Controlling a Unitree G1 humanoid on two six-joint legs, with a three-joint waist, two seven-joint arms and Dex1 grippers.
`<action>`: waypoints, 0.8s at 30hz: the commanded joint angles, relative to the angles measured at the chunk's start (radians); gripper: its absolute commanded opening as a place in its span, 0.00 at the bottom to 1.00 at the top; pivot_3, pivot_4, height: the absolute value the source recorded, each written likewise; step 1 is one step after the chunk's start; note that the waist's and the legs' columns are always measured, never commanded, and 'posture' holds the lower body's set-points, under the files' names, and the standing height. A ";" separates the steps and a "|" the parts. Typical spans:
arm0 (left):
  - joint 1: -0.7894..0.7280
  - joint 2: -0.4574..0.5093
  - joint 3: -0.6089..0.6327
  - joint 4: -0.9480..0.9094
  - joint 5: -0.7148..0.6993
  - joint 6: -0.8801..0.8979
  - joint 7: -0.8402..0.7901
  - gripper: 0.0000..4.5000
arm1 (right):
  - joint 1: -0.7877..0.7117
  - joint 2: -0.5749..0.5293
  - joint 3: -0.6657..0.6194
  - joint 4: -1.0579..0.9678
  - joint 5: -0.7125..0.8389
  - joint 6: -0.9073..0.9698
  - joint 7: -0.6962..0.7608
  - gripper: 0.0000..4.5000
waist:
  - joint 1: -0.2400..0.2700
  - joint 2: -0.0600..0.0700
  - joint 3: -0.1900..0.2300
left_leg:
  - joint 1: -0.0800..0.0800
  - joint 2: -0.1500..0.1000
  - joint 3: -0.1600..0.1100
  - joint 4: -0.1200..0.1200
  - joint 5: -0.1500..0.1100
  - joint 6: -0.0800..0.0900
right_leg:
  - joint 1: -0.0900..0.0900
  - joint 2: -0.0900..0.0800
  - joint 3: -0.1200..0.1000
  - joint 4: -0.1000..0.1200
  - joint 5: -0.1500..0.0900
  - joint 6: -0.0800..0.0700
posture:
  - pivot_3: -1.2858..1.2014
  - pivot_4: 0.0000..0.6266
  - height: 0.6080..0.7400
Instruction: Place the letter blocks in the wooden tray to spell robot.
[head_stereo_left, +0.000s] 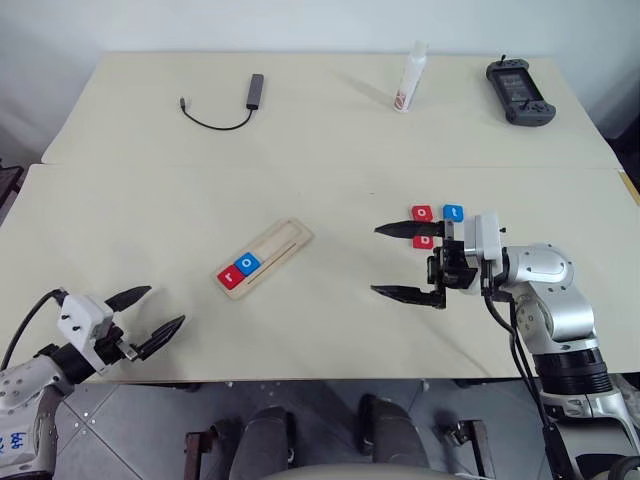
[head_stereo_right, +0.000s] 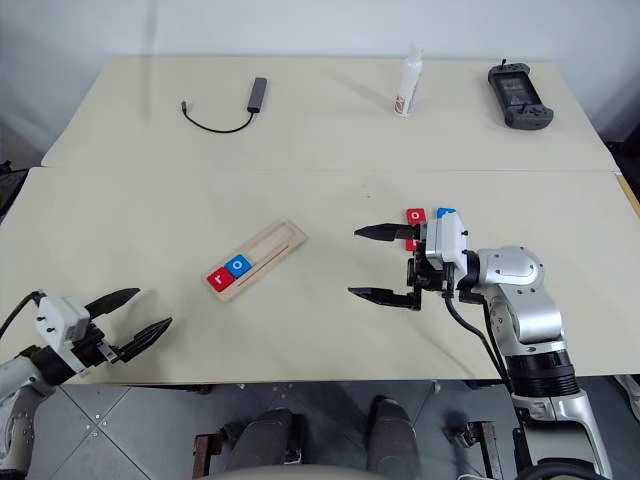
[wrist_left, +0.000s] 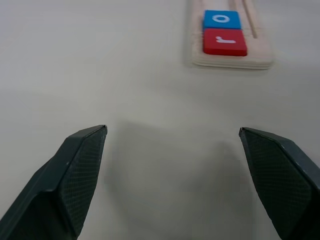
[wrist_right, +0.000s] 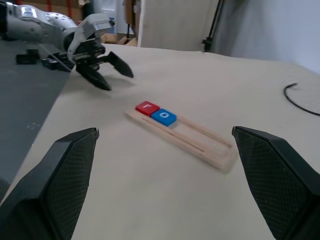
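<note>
Both empty: right black two-fingered gripper (head_stereo_left: 390, 261) spread wide, left one (head_stereo_left: 150, 317) likewise. Right gripper partly hides third red tile (head_stereo_left: 425, 241) at three o'clock of pale wooden tray (head_stereo_left: 285, 243).

Bare table (head_stereo_left: 330, 290) lies between wooden tray (head_stereo_left: 264, 258) and right gripper (head_stereo_left: 397, 262).

Red r block (head_stereo_left: 230, 278), blue o block (head_stereo_left: 249, 264), pale-wood tray (head_stereo_left: 285, 243).
</note>
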 joint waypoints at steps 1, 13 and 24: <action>-0.004 -0.010 -0.018 -0.108 -0.029 0.031 0.015 1.00 | -0.013 -0.026 -0.018 -0.001 0.015 0.005 0.027 0.99 | -0.001 0.000 0.000 | 0.000 0.000 0.000 0.000 0.000 0.000 | 0.000 0.000 0.000 0.000 0.000 0.000 | 0.52 0.24 1.00; -0.168 -0.064 -0.218 -0.202 0.088 0.169 0.188 1.00 | 0.017 -0.062 -0.043 -0.021 0.019 0.027 0.015 0.99 | -0.006 0.000 0.000 | 0.000 0.000 0.001 -0.001 0.000 0.000 | 0.000 0.000 0.000 0.000 0.000 0.000 | 0.52 0.24 1.00; -0.192 -0.044 -0.278 -0.144 0.154 0.224 0.199 1.00 | 0.093 -0.077 -0.073 -0.104 0.032 0.058 -0.035 0.99 | 0.000 0.000 0.000 | 0.001 0.000 0.001 0.000 0.000 0.000 | 0.000 0.000 0.001 0.000 0.000 0.000 | 0.52 0.24 1.00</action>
